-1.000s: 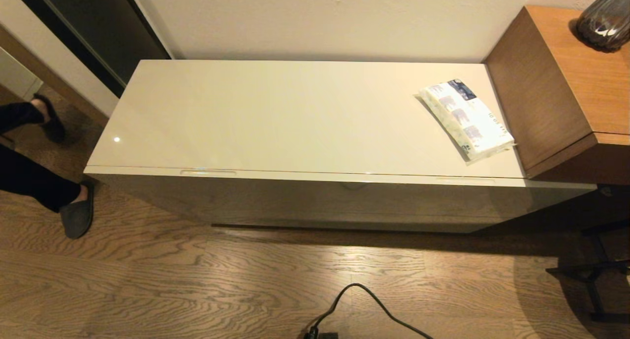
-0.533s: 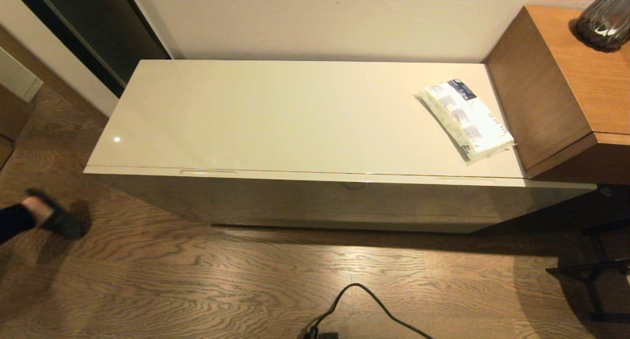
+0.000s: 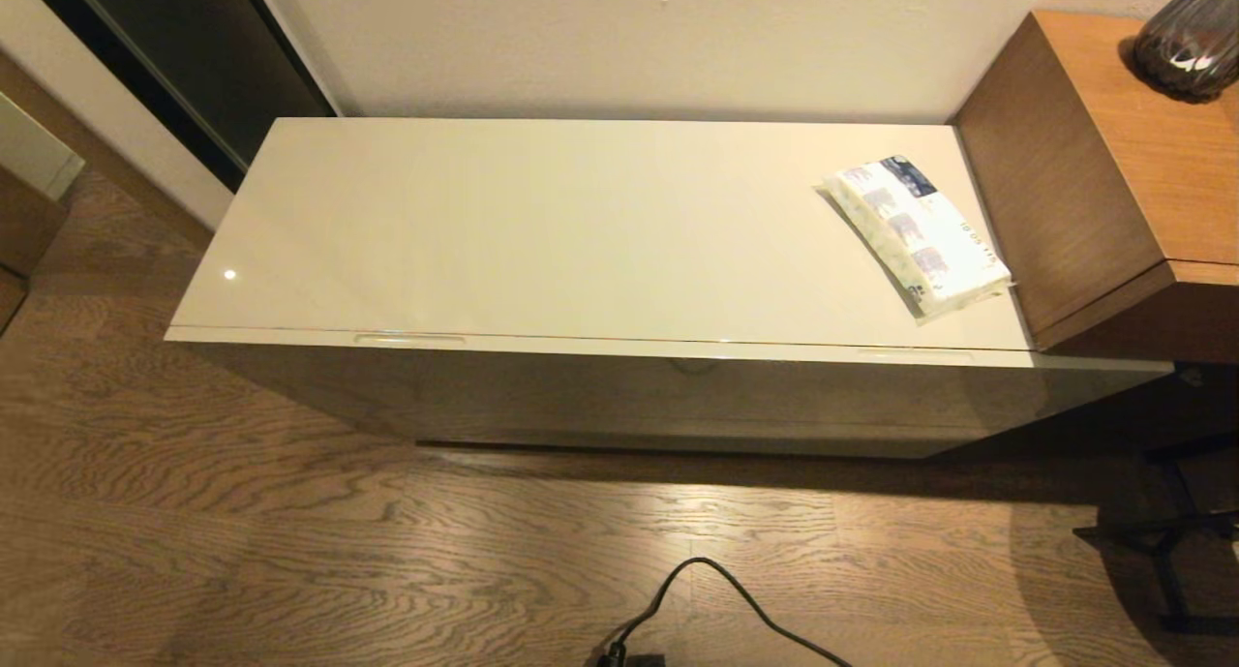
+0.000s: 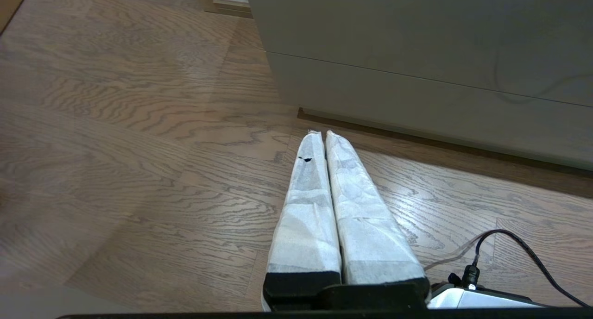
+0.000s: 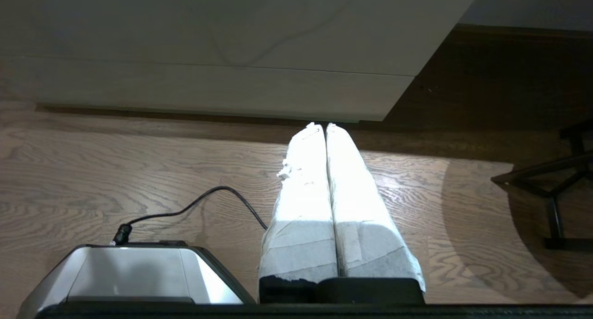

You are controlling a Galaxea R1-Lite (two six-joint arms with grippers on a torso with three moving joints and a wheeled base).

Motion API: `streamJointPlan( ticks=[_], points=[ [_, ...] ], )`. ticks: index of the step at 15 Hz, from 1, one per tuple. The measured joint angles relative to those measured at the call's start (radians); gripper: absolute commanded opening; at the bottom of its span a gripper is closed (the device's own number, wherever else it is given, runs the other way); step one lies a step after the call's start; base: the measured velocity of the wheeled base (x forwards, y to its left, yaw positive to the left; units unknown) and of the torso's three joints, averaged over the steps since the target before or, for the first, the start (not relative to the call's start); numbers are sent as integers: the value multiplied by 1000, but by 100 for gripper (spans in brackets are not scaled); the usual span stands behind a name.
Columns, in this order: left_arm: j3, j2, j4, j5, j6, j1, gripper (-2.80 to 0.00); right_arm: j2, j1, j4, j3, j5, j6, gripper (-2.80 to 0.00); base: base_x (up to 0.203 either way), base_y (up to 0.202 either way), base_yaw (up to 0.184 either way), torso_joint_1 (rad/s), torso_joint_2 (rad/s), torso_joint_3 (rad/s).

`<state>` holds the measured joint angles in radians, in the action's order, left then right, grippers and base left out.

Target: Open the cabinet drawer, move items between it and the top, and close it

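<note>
**Cabinet shut, tissue pack on top, both arms low over the floor**

A wood-grain floor (image 3: 290,551) fills the lower half of the head view, with a pale wall (image 3: 629,38) across the upper edge. Against that wall stands the long glossy cream cabinet; its top (image 3: 532,231) spans the middle of the frame. The cabinet drawer (image 3: 619,357) is closed, its front flush below the top's near edge, with slim slot handles at lower left and lower right of that edge. The tissue pack (image 3: 918,233), white with blue prints, lies tilted at the right end of the top, just beside the brown wooden unit (image 3: 1065,183). A dark vase (image 3: 1191,38) sits on that unit in the upper right corner. A black cable (image 3: 716,599) curls on the floor at bottom centre.

No arm shows in the head view; only the wrist views show them. In the left wrist view, the left gripper (image 4: 319,134) has its white-wrapped fingers pressed together, holding nothing, above the floor near the cabinet's base. In the right wrist view, the right gripper (image 5: 323,124) is likewise closed and empty, tips pointing at the cabinet's lower edge, with a black metal stand (image 5: 556,189) at the frame's right.
</note>
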<state>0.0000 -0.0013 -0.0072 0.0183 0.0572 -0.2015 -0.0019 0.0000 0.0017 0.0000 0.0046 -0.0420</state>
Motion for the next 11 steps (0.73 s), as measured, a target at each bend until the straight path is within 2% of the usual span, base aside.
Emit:
streamJointPlan(
  ticks=[11],
  points=[
    [0, 0, 0, 0, 0, 1, -280, 0, 0, -2, 0, -1, 18, -280, 0, 0, 0, 0, 0, 0]
  ],
)
